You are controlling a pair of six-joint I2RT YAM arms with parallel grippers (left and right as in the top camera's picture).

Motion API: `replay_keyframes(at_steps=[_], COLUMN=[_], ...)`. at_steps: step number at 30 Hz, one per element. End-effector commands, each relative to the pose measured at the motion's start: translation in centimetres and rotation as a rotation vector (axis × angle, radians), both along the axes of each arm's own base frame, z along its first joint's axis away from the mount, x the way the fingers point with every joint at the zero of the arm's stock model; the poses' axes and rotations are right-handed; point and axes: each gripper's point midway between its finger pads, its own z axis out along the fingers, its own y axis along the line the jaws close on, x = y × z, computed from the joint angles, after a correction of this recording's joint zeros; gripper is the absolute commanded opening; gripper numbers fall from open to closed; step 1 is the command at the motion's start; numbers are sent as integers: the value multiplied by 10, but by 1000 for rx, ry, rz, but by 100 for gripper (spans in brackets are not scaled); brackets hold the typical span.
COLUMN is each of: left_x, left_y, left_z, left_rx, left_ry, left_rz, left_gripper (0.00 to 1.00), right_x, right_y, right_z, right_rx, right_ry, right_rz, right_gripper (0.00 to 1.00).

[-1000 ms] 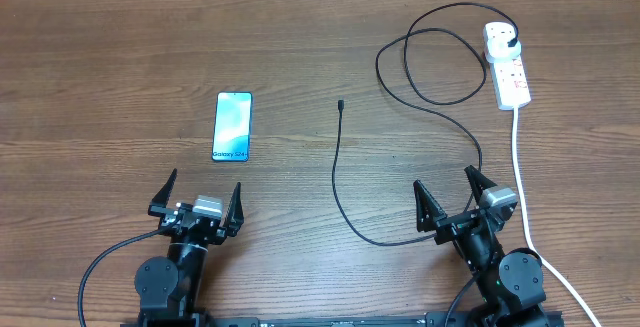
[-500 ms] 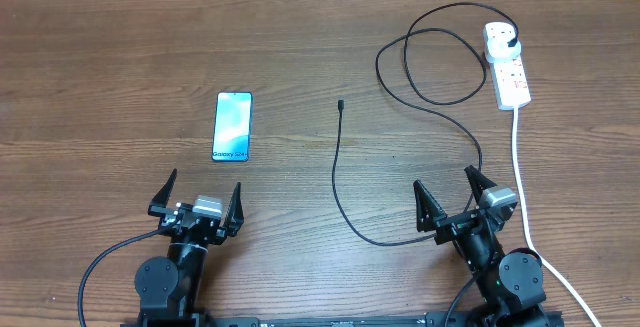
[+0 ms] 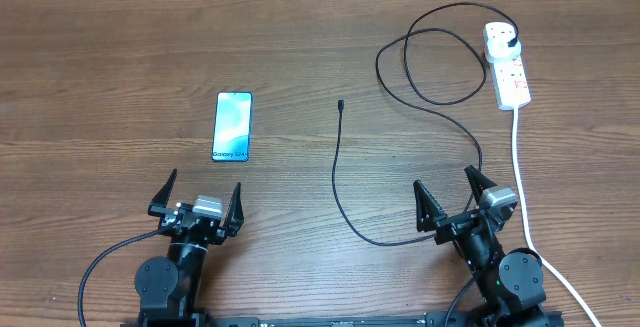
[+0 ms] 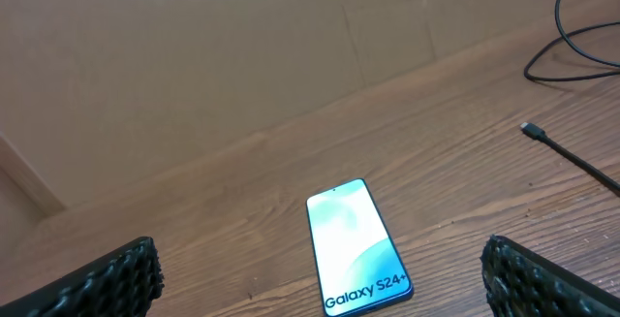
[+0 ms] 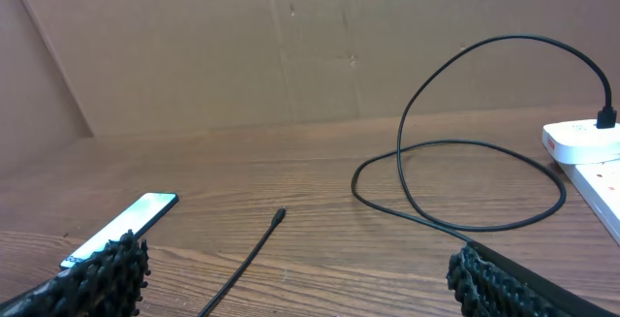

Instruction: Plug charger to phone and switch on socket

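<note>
The phone (image 3: 232, 126) lies flat on the wooden table at left, light blue screen up; it also shows in the left wrist view (image 4: 356, 247) and the right wrist view (image 5: 121, 226). The black charger cable (image 3: 337, 182) runs from its connector tip (image 3: 341, 104) at centre, past the right arm, in loops up to its black plug (image 3: 511, 39) seated in the white socket strip (image 3: 506, 63) at far right. The tip shows in both wrist views (image 4: 529, 130) (image 5: 279, 215). My left gripper (image 3: 197, 198) is open and empty, near the phone's bottom end. My right gripper (image 3: 452, 196) is open and empty beside the cable.
The socket's thick white cord (image 3: 523, 182) runs down the right side past my right arm to the front edge. A brown cardboard wall (image 4: 194, 55) stands behind the table. The cable's loops (image 5: 455, 196) lie left of the socket (image 5: 591, 157).
</note>
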Motion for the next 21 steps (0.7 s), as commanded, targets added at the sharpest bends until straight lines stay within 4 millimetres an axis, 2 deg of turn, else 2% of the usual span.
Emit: replay_keyframes(at_steps=[1,9,13,21], left_x=[0,0,0,0], left_y=[3,3,1,-3], left_z=[0,0,10,11], left_rx=[-6,-6,-5,-31], left_ry=[-3,-3,-47,-46], left_rz=[17,16,1,-17], left_gripper=[100,100,100,100], right_x=[0,0,0,0], right_y=[1,1,1,1], right_z=[-1,-1,-1,-1], right_rx=[4,4,4,4], right_ry=[-5,-5,-5,-5], right_rz=[6,6,6,6], right_gripper=[100,100,100,100])
